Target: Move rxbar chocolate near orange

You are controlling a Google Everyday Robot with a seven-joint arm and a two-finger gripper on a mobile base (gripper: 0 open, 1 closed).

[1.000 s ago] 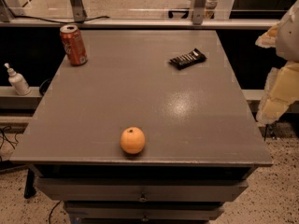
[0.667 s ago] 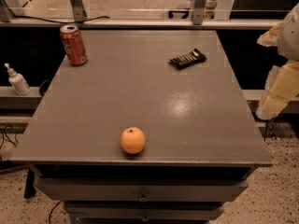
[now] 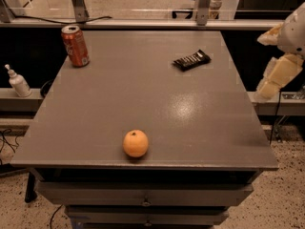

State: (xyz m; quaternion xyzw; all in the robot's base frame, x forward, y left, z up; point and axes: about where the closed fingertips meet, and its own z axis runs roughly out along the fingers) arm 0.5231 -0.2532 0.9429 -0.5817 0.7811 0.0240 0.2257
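The rxbar chocolate (image 3: 191, 60), a flat black-wrapped bar, lies on the grey table (image 3: 143, 104) at the far right, angled. The orange (image 3: 136, 143) sits near the table's front edge, a little left of centre, well apart from the bar. My gripper (image 3: 272, 82) hangs off the right side of the table, beyond its edge, at about the bar's depth and away from both objects. It holds nothing that I can see.
An orange-red soda can (image 3: 75, 46) stands upright at the table's far left corner. A white pump bottle (image 3: 18, 81) stands on a lower ledge to the left. Drawers (image 3: 143, 202) sit under the tabletop. Metal posts (image 3: 202, 4) rise behind the table.
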